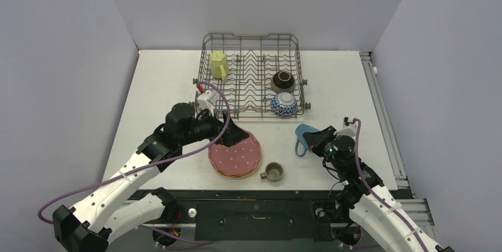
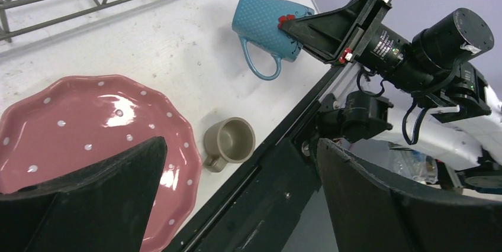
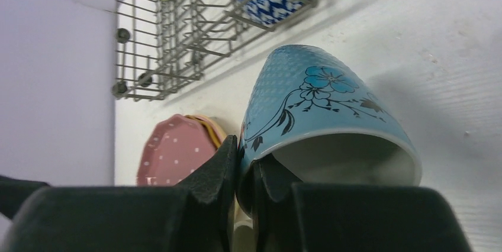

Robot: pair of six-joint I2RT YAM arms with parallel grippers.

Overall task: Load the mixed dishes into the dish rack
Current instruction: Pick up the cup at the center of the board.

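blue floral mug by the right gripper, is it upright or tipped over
Tipped: the blue floral mug is on its side, open mouth facing the right gripper, which pinches its rim.

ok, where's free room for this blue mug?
Grey wire dish rack: middle tine rows bare, between the yellow mug and the dark brown bowl and blue-white patterned bowl. White table: bare left and right of the rack. Crowded in front: pink dotted plate stack, small grey-olive mug, blue floral mug in the right end effector.
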